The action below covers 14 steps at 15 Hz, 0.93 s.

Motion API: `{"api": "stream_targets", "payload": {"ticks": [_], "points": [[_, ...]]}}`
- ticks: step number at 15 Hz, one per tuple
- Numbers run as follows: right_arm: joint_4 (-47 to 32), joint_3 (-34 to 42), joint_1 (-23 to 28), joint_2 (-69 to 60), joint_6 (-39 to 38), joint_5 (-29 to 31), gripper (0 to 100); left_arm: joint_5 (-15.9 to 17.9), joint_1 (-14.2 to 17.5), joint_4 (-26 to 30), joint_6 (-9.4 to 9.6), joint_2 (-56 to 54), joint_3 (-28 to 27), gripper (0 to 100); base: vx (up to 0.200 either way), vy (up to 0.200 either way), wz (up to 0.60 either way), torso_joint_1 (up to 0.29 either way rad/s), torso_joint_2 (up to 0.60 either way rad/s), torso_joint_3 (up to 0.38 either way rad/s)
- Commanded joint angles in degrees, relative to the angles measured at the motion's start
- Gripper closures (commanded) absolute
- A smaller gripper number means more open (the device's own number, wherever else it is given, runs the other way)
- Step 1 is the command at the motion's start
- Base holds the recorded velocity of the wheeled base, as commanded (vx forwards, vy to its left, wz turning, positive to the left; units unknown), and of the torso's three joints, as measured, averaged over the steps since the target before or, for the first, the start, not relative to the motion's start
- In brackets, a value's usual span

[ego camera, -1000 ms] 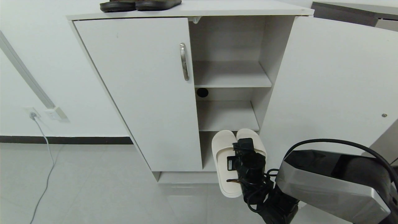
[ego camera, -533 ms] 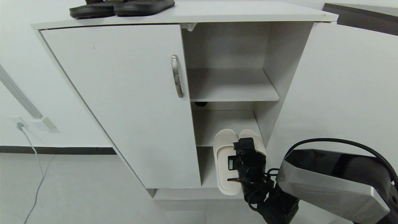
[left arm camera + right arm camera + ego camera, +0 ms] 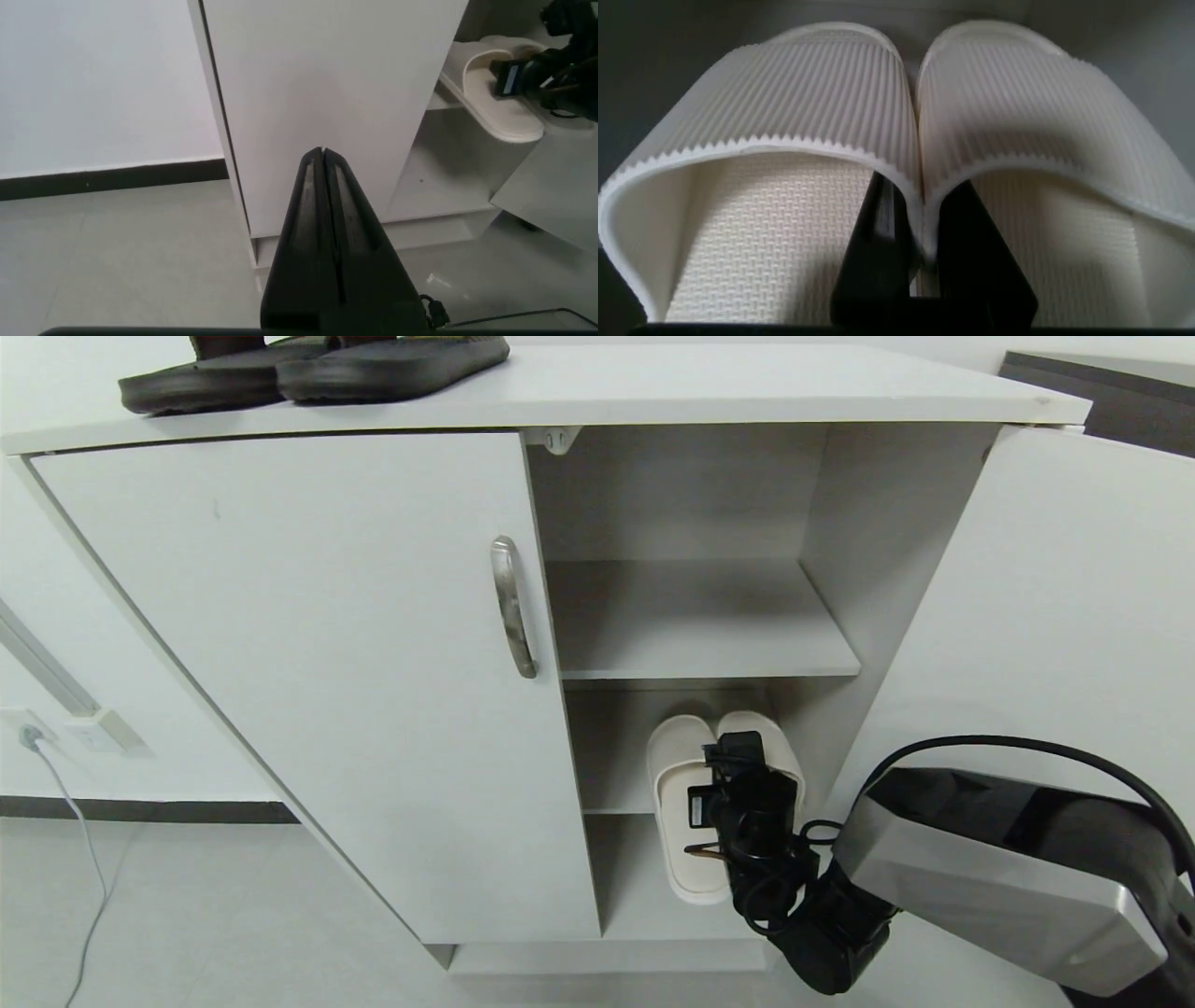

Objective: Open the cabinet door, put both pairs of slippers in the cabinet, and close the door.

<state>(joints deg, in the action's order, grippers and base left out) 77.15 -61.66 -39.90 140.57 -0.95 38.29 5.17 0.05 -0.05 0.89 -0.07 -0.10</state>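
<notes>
A pair of white slippers [image 3: 677,784] hangs side by side from my right gripper [image 3: 738,761], toes over the cabinet's middle shelf [image 3: 607,775], heels sticking out past its front edge. In the right wrist view the right gripper [image 3: 920,257] is shut on the two inner strap edges of the white slippers [image 3: 785,121]. A pair of black slippers [image 3: 308,369] lies on the cabinet top [image 3: 747,387] at the left. My left gripper [image 3: 322,187] is shut on nothing, low in front of the closed left door [image 3: 318,84]. The white slippers [image 3: 491,89] also show there.
The cabinet's right door [image 3: 1074,616] stands wide open beside my right arm. The left door [image 3: 280,663] is closed, with a metal handle [image 3: 512,607]. The upper shelf [image 3: 691,625] is bare. A wall socket with a cable [image 3: 28,737] is at the far left.
The head view has shifted and the cabinet looks nearer. Against the cabinet, the right gripper with the white slippers has risen from the bottom compartment to the middle shelf.
</notes>
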Motion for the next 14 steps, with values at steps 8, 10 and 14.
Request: {"api": "stream_targets", "payload": {"ticks": [8,10,14], "points": [[-13.0,-15.8,0.7,3.7,-0.4,-2.1,100,0.0,0.0,0.0,-0.01,0.1,0.0,100,0.000,0.000,0.00,0.000,0.00,0.000],[-17.7,-23.1,1.2,5.7,-0.4,-2.2,100,0.0,0.0,0.0,-0.01,0.1,0.0,100,0.000,0.000,0.00,0.000,0.00,0.000],[-24.1,-32.7,2.8,8.6,-0.4,-2.3,100,0.0,0.0,0.0,0.08,0.1,0.0,100,0.000,0.000,0.00,0.000,0.00,0.000]]}}
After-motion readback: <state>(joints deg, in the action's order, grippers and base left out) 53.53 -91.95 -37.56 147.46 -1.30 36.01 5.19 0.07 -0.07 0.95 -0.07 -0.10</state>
